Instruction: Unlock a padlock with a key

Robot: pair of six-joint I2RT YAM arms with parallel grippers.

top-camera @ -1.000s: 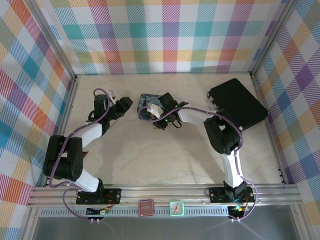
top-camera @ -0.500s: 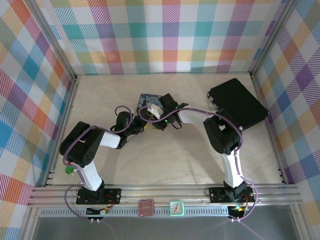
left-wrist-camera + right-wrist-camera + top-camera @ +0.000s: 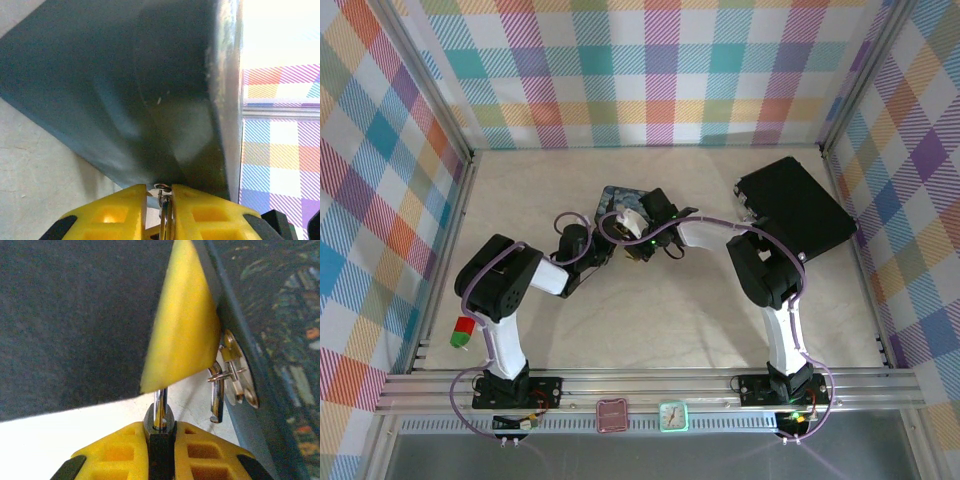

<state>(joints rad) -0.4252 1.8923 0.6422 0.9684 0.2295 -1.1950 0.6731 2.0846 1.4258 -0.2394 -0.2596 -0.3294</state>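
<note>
The painted tin (image 3: 616, 203) lies at mid table. In the right wrist view my right gripper (image 3: 160, 427) is shut on the padlock (image 3: 160, 447), a dark body between the yellow fingers. One leg of its silver shackle (image 3: 160, 407) enters the body. The other leg (image 3: 216, 400) hangs free through the tin's clasp (image 3: 235, 375). From above, my right gripper (image 3: 638, 245) sits at the tin's near edge and my left gripper (image 3: 598, 250) is close on its left. My left gripper (image 3: 160, 189) is closing on the thin metal key (image 3: 165, 202), tip toward the dark tin wall (image 3: 150, 90).
A flat black case (image 3: 795, 205) lies at the back right near the checked wall. Both forearms meet in front of the tin. Bare table stretches between the arms' bases, and a red and green thing lies by the left wall.
My left arm swung from the left wall across to the tin, then edged closer to the right gripper. The right gripper kept its place with the padlock.
</note>
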